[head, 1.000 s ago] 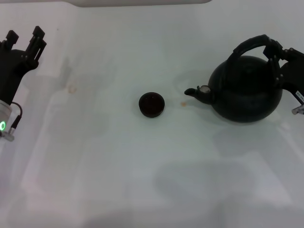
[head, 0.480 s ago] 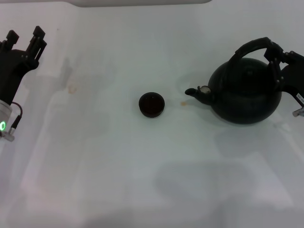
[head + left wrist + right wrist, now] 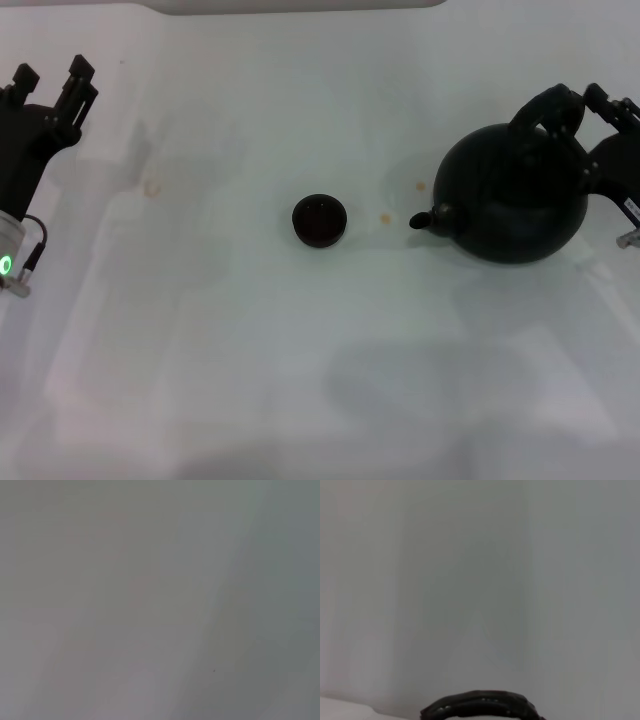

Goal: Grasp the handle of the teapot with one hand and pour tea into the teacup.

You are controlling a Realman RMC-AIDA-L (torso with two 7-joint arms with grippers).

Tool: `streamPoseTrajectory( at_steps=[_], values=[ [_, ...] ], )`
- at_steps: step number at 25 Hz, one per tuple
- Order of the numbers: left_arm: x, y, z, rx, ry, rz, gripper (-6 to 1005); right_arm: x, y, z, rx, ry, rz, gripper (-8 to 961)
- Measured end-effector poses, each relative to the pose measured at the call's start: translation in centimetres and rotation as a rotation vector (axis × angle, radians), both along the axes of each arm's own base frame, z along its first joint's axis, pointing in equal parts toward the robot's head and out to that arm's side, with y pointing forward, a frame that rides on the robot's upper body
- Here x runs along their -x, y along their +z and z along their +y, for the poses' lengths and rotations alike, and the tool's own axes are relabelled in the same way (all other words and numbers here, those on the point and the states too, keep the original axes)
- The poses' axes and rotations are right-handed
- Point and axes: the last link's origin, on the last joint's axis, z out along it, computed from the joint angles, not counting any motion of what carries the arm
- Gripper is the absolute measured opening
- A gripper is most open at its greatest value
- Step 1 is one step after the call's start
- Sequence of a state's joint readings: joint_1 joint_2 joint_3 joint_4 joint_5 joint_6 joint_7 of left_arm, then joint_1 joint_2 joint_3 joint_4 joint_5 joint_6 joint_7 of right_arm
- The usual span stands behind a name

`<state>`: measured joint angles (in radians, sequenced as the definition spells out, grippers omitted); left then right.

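We let go of the teapot (image 3: 512, 205) at right of frame, right gripper (image 3: 590, 125) jaws opening at the handle (image 3: 548, 108). It has shifted since before, spout short of the centre teacup (image 3: 319, 220). Left gripper (image 3: 50, 85) parked upper left, jaws apart.

The teacup (image 3: 320, 220) sits mid-table (image 3: 250, 380), the teapot (image 3: 512, 200) well to its right, spout toward it.
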<state>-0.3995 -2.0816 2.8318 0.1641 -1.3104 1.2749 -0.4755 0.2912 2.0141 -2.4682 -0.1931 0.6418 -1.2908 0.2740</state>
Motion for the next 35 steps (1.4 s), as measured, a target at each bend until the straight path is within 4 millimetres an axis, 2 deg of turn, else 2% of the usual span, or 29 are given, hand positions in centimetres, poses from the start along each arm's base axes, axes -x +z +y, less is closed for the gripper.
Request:
streamPoseTrajectory(
  at_steps=[4,8,15,21,28,35],
  values=[
    [0.0,-0.1,0.0,0.004,-0.003,0.002,760,-0.2,0.4,-1.0,-0.015,0.004,0.041,585],
    [-0.1,-0.1,0.0,0.009,-0.005,0.006,760,-0.9,1.6,-3.3,-0.078,0.005,0.088,755],
    [-0.2,-0.2,0.1,0.011,-0.009,0.01,760,-2.5,3.0,-4.7,-0.175,-0.078,0.109,751],
    [-0.3,-0.6,0.1,0.032,0.004,-0.03,760,-3.4,4.0,-4.3,-0.224,-0.15,0.185,747],
    [0.1,-1.0,0.0,0.051,0.03,-0.028,760,-4.0,3.9,-3.9,-0.238,-0.182,0.097,741],
    [0.3,-0.8,0.2,0.042,0.039,-0.02,760,-4.4,4.2,-4.0,-0.263,-0.204,0.096,742]
  ],
)
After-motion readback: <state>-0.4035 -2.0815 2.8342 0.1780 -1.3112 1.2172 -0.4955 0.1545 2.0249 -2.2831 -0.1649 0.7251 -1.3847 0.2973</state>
